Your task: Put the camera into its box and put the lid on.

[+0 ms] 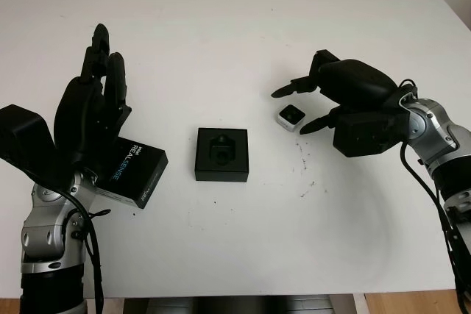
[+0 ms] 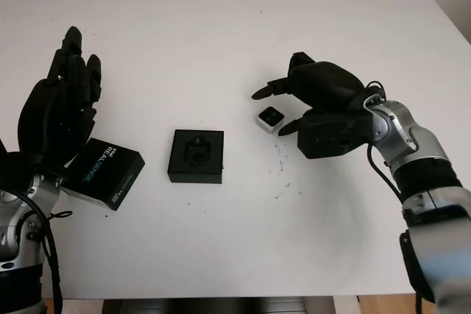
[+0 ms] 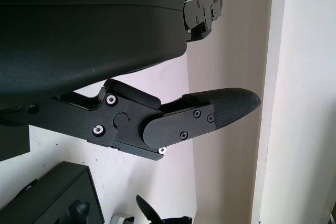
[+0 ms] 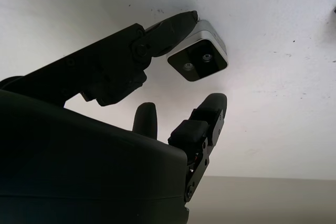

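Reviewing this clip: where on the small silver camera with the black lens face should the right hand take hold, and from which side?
Grip the small silver camera across its two opposite silver side walls, coming down from above. It lies on the white table lens face up, so the sides are free and the glass stays untouched. The right hand is open and already straddles it, one fingertip at one edge.

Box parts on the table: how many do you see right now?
2. The open box base sits mid-table, its foam insert showing. The printed lid lies to its left, under the open left hand. Nothing else box-like shows.
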